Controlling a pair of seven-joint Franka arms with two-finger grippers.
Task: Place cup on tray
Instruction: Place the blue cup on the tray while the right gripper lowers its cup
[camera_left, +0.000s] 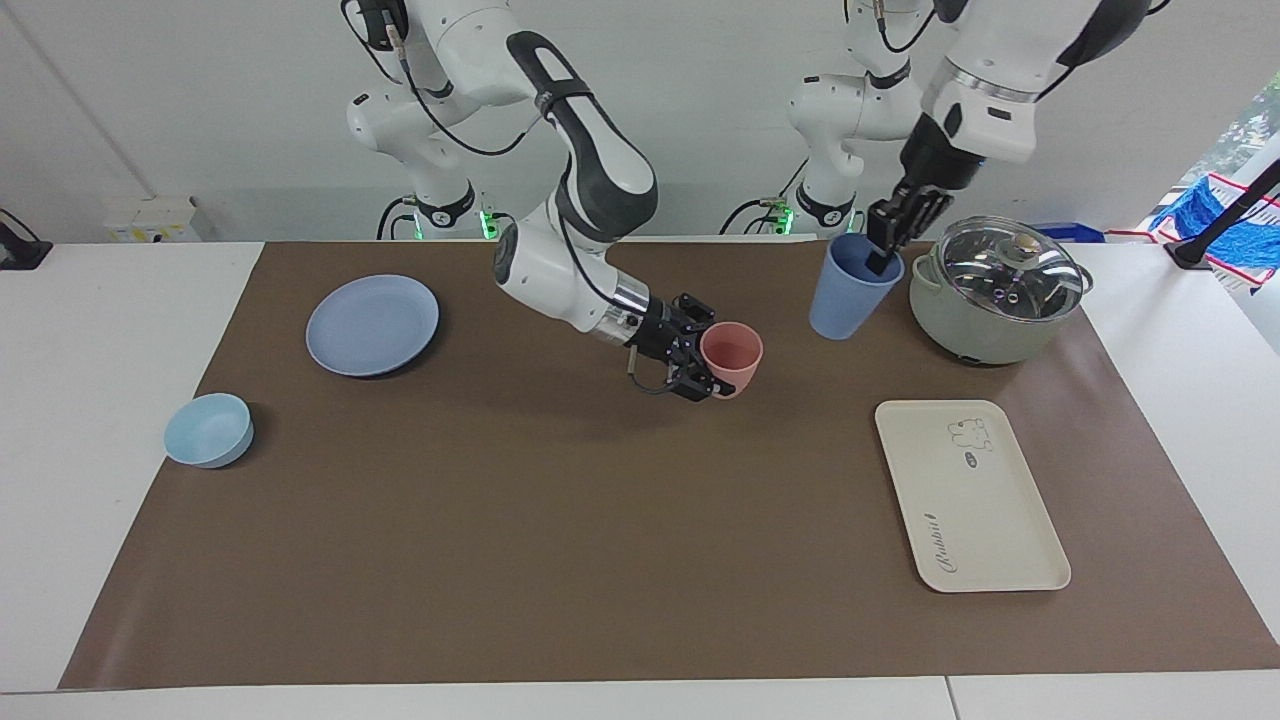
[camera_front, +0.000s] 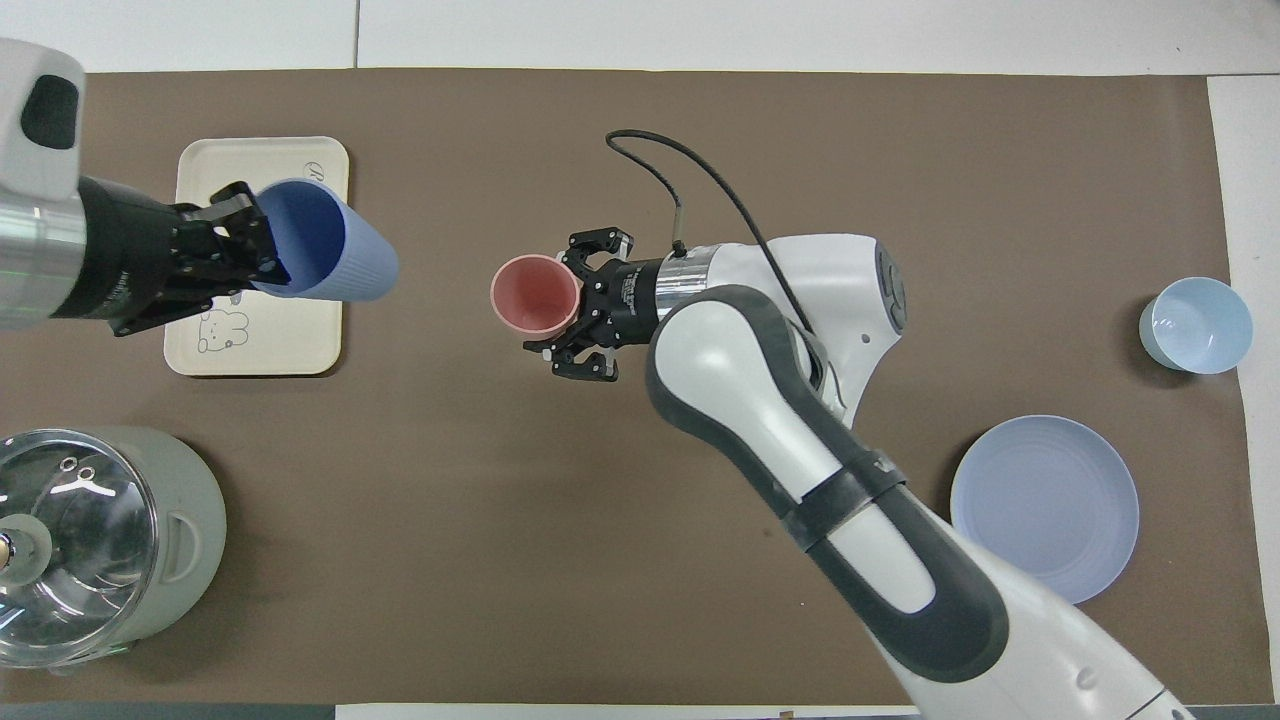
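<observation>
The periwinkle-blue cup (camera_left: 845, 300) hangs tilted from my left gripper (camera_left: 882, 262), which is shut on its rim with one finger inside. It is off the table, beside the pot. In the overhead view the cup (camera_front: 340, 260) and left gripper (camera_front: 262, 250) cover the tray's edge. The cream tray (camera_left: 970, 490) with the rabbit drawing lies empty at the left arm's end of the table, farther from the robots than the pot; it also shows in the overhead view (camera_front: 270, 345). My right gripper (camera_left: 703, 350) holds a pink cup (camera_left: 735, 350) above mid-table.
A grey-green pot with a glass lid (camera_left: 1000, 290) stands near the left arm's base. A round blue plate (camera_left: 372, 325) and a light-blue bowl (camera_left: 208, 430) sit at the right arm's end. The pink cup (camera_front: 533, 293) hangs tilted in the right gripper's (camera_front: 572, 305) fingertips.
</observation>
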